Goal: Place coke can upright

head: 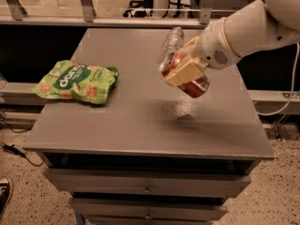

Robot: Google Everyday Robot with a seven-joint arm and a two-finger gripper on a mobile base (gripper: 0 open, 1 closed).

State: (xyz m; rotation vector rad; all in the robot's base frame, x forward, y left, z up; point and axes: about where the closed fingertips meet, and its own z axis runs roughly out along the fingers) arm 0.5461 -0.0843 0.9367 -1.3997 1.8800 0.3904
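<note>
The coke can [191,81] is red-orange with a silver top. It hangs tilted in the air above the right middle of the grey table [140,125], its top pointing up and left. My gripper [183,68] is shut on the coke can, with a tan finger [183,73] across its side and the white arm reaching in from the upper right. The can's shadow lies on the table just below it.
A green snack bag [77,81] lies at the table's left side. A clear plastic bottle [172,40] lies at the back, just behind the gripper. The table has drawers below its front edge.
</note>
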